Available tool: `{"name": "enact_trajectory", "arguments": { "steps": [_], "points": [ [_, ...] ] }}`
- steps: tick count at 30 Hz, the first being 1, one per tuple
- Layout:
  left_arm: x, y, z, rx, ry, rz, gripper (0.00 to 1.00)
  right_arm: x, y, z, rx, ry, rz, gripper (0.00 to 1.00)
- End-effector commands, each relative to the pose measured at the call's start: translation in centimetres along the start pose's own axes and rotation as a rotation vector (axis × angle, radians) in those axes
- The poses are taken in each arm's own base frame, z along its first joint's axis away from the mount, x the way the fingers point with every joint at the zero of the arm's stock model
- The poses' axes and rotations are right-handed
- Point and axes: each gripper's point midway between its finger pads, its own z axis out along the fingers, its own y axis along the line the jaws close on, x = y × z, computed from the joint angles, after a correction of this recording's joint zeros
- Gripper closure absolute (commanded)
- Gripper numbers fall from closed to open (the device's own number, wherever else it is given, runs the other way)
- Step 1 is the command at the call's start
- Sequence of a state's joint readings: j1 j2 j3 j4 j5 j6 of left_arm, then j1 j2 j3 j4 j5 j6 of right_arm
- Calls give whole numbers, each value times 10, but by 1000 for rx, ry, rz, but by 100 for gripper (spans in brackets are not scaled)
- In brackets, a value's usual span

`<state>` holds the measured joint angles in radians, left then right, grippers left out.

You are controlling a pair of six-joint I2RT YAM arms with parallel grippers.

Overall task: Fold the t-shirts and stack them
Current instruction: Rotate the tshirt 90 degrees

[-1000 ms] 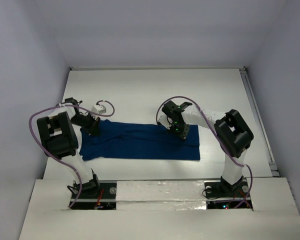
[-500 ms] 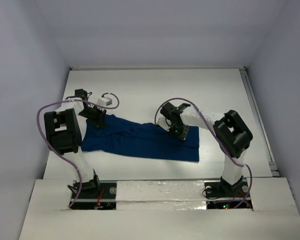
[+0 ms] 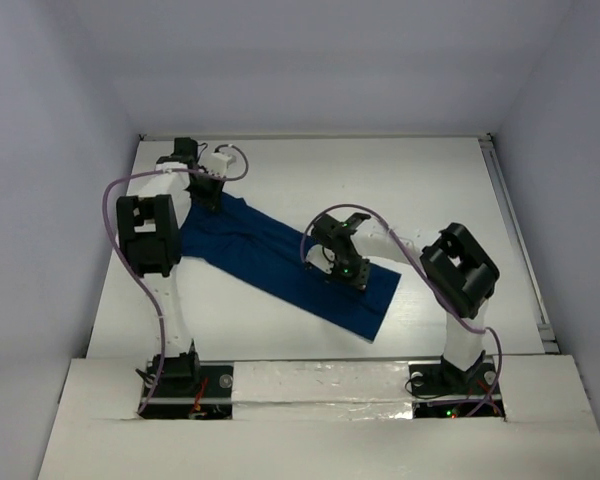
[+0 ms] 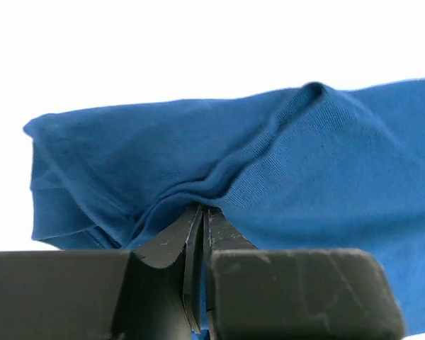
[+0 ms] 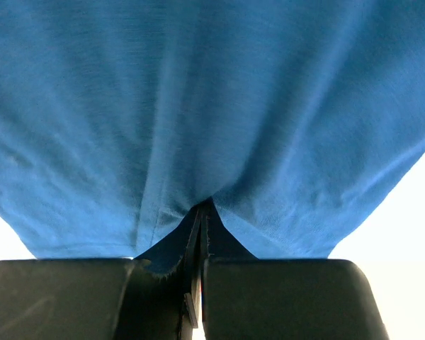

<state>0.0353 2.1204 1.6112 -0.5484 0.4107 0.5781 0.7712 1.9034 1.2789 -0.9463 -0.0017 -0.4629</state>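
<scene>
Creased knit t-shirt (image 3: pixel 265 255) (a navy strip) pinched by left gripper (image 4: pixel 200 218) and right gripper (image 5: pixel 200 214).

The t-shirt (image 3: pixel 255 245) lies slantwise on the surface (image 3: pixel 430 190), from far left to near right. My left hand (image 3: pixel 208 195) is at its far end, my right hand (image 3: pixel 346 272) towards its near end.

The t-shirt (image 4: pixel 326 163) is fine-knit matt cloth, the table (image 3: pixel 380 180) smooth, the left claw (image 4: pixel 201 211) scuffed matt plastic.
</scene>
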Motion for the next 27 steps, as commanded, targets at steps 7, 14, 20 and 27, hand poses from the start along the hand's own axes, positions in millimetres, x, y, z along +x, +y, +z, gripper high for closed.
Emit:
{"name": "enact_trajectory", "arguments": {
  "steps": [7, 14, 20, 27],
  "points": [
    [-92, -34, 26, 11, -65, 68, 100, -36, 59, 3, -171, -16, -102, 100],
    [-123, -46, 45, 13, -70, 77, 100, -62, 82, -1, -211, -45, -154, 100],
    [-138, -51, 46, 7, -80, 87, 100, -66, 73, -4, -154, -32, -93, 100],
    [-102, -47, 23, -29, -39, 105, 100, -34, 76, 5, -132, 34, -43, 100]
  ]
}}
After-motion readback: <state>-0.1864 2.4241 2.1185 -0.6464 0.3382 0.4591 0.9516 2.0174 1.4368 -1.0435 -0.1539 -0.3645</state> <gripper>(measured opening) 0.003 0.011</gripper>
